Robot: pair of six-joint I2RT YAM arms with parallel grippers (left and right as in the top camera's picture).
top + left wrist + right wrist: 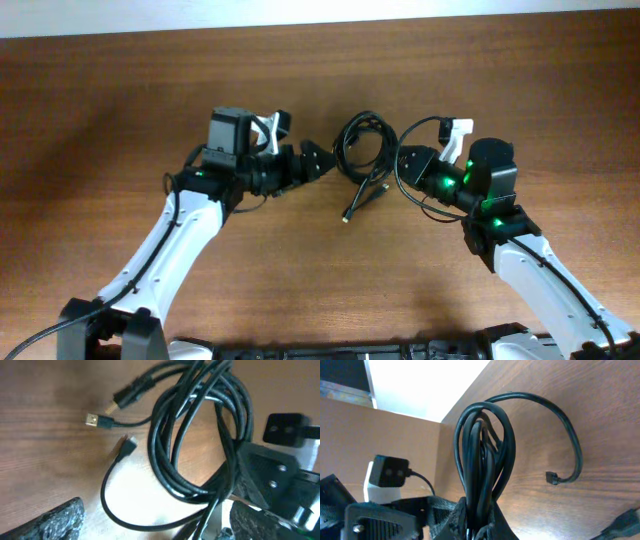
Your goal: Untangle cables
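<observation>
Above wooden table (120, 90) hung cables (362, 148), judged light, limp, looped; right gripper (472, 522) clamped the bundle, left gripper (322, 160) stood open; best hold likely near a loose plug (91, 420).

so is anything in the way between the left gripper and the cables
Nothing visible. The open left gripper faces the cables across bare wooden table, and one strand seems to run between its fingers. The right gripper grips the bundle from the far side, out of the path.

Open table (320, 60) around central cables (362, 122)
</observation>
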